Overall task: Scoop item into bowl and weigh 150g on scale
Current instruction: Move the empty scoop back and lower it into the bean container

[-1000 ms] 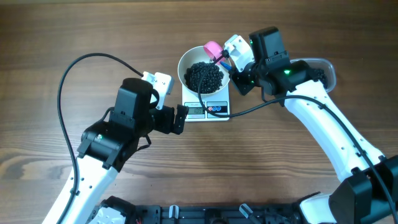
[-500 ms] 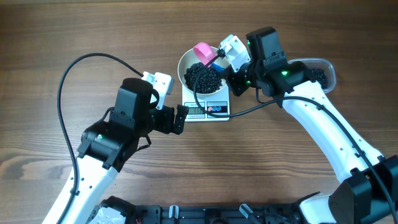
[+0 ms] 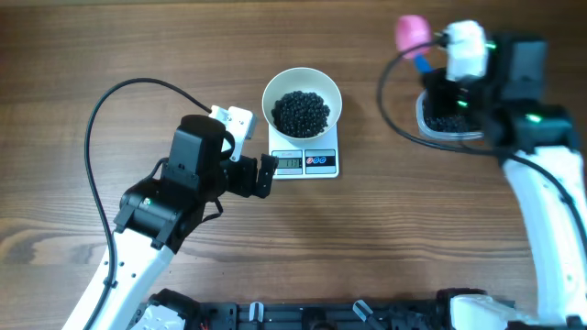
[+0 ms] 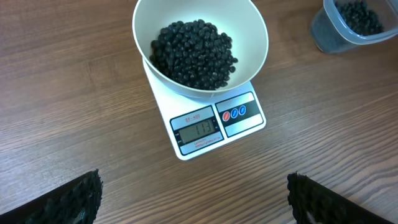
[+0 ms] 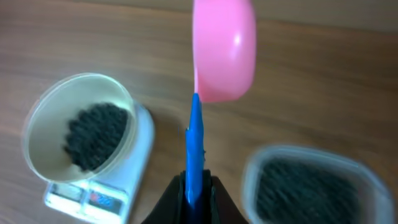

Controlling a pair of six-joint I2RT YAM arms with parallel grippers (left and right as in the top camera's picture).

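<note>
White links (image 3: 526, 200), black joint housings (image 3: 194, 154), black cables (image 3: 138, 82)

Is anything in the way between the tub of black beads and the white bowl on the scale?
Nothing visible. Only bare table lies between the clear tub and the bowl on the scale. The right gripper holds the pink scoop by the tub, and the open left gripper sits at the scale's front-left, off that path.

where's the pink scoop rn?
Overhead view, top right: the pink scoop is gripped by its blue handle in the right claw, near the clear tub, well right of the bowl on the scale.
</note>
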